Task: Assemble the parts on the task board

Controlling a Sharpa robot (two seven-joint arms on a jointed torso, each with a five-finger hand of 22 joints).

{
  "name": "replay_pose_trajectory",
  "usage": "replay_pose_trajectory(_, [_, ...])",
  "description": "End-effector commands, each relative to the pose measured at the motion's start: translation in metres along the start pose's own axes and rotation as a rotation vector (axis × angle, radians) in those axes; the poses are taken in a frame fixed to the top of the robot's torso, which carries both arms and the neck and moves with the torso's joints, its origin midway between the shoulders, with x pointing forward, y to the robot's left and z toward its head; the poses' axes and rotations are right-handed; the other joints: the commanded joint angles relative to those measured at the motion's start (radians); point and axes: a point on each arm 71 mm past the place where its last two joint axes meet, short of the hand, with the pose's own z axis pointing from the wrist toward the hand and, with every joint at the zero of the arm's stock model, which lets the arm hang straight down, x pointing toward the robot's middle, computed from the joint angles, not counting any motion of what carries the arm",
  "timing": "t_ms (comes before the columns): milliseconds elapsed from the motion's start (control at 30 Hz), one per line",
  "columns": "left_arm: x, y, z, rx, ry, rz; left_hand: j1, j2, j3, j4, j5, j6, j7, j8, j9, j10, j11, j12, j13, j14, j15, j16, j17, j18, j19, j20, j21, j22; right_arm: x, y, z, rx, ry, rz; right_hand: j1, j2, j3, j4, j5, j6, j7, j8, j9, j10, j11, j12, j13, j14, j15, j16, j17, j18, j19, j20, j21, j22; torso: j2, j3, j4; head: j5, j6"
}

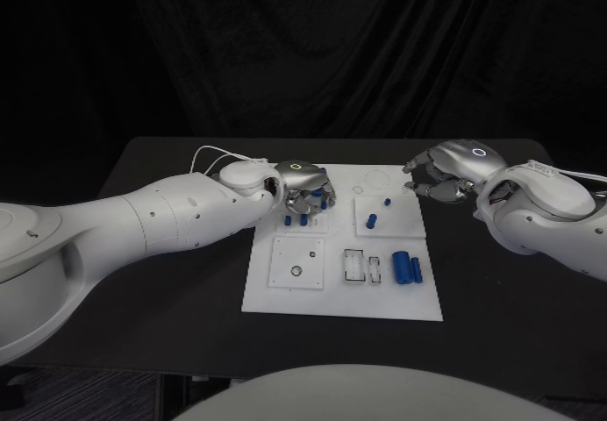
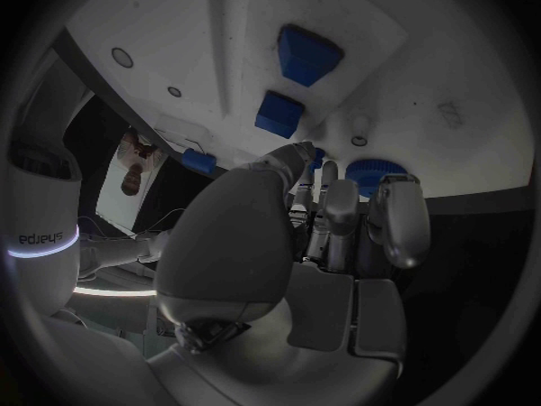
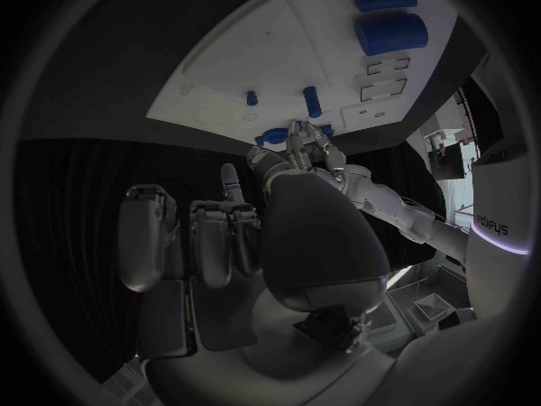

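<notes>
The board point(image 1: 344, 298) lies in the middle of the black table point(image 1: 165, 263). The left hand point(image 1: 305, 190) is over the board's far left part, its fingers point(image 2: 327, 209) pointing down around small blue parts point(image 1: 295, 221) there. Whether they grip one, I cannot tell. In the left wrist view a round blue part point(image 2: 375, 171) sits just at the fingertips, with two blue blocks point(image 2: 291, 83) farther off on the board. The right hand point(image 1: 439, 178) hangs at the board's far right edge, fingers curled in, nothing seen in them. Two small blue pegs point(image 1: 378, 213) stand in the far right panel. Two larger blue cylinders point(image 1: 406, 267) lie side by side near the right edge, beside a panel with rectangular slots point(image 1: 363, 267).
</notes>
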Motion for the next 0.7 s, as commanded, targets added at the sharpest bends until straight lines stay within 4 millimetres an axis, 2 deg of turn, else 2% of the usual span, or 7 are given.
replay_pose_trajectory(33, [0.0019,-0.0005,0.0008,0.002,0.002,0.000,-0.002,0.005,0.000,-0.008,0.000,0.008,0.001,0.007,0.001,0.007,0.001,0.007,0.004,-0.001,-0.008,0.005,0.002,-0.017,0.005,-0.004,0.008,0.176,0.0002,-0.0002,-0.0003,0.004,-0.008,0.015,0.005,0.000,0.006,0.000,0.003,0.010,0.000,-0.003,-0.001,0.106,0.002,0.003,0.263,0.103,0.004,-0.003,0.247,0.005,0.024,0.005,-0.003,0.204,-0.001,-0.0002,-0.0009,0.000,0.000])
replay_pose_trajectory(400, [0.0024,0.0008,0.0007,0.001,-0.023,0.006,0.000,0.025,0.002,-0.017,0.003,0.040,0.010,0.021,0.007,0.041,-0.010,0.046,0.041,0.010,-0.015,0.014,0.010,-0.020,0.014,-0.011,0.020,0.179,0.0004,0.0001,0.0003,0.005,-0.007,0.019,0.005,0.000,0.006,0.000,0.003,0.010,0.000,-0.003,-0.001,0.106,0.002,0.003,0.263,0.103,0.004,-0.003,0.247,0.005,0.024,0.005,-0.003,0.204,-0.002,-0.0006,0.0001,0.001,0.000])
replay_pose_trajectory(700, [0.0013,-0.0002,0.0010,0.018,-0.055,0.015,-0.001,0.053,-0.009,-0.026,-0.005,0.121,0.023,0.063,0.037,0.114,-0.038,0.079,0.069,0.033,-0.033,0.023,0.020,-0.028,0.039,-0.021,0.055,0.190,0.0007,0.0005,0.0007,0.006,-0.004,0.019,0.006,0.001,0.007,-0.001,0.004,0.011,0.001,-0.003,-0.002,0.106,0.003,0.003,0.263,0.103,0.004,-0.004,0.246,0.005,0.024,0.005,-0.003,0.204,-0.001,-0.0010,0.0020,0.000,0.000])
